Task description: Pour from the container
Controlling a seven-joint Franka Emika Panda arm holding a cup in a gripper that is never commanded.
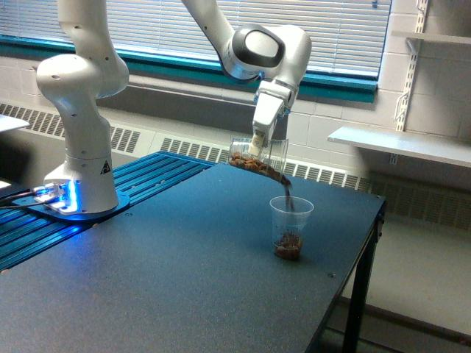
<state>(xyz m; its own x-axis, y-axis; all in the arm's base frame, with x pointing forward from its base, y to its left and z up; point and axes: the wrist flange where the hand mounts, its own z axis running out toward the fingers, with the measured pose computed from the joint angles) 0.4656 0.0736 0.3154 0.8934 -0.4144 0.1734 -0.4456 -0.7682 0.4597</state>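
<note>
Tilted container [259, 157] pinched in the claw [255, 151] (brown contents streaming out).

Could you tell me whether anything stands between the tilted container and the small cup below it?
Nothing visible does. The container, tilted in the gripper, hangs above the small cup on the table; only the brown stream falling into the cup crosses the gap.

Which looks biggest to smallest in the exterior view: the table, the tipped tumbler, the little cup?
1. Table, by far.
2. Tumbler in the end effector.
3. Little cup, only slightly smaller; depth may blur that.
</note>
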